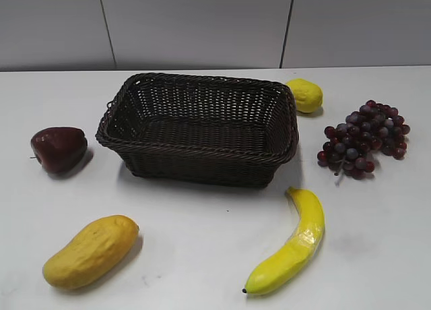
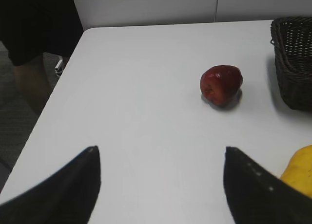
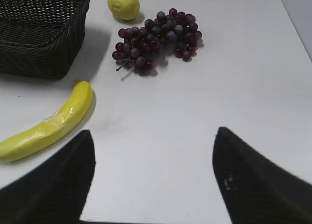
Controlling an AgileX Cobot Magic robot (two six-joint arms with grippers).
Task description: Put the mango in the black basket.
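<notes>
The mango (image 1: 91, 251) is plump, oblong and yellow-orange. It lies on the white table at the front left, and its end shows at the right edge of the left wrist view (image 2: 300, 170). The black basket (image 1: 199, 151) stands empty at mid-table; its corner shows in the left wrist view (image 2: 292, 63) and in the right wrist view (image 3: 41, 53). My left gripper (image 2: 161, 153) is open and empty over bare table, left of the mango. My right gripper (image 3: 153, 136) is open and empty over bare table. Neither gripper shows in the exterior view.
A dark red apple (image 1: 58, 148) lies left of the basket. A banana (image 1: 293, 246) lies at the front right, a lemon (image 1: 305, 95) behind the basket's right corner, and purple grapes (image 1: 366, 138) to the right. A person's leg (image 2: 31, 83) stands past the table's left edge.
</notes>
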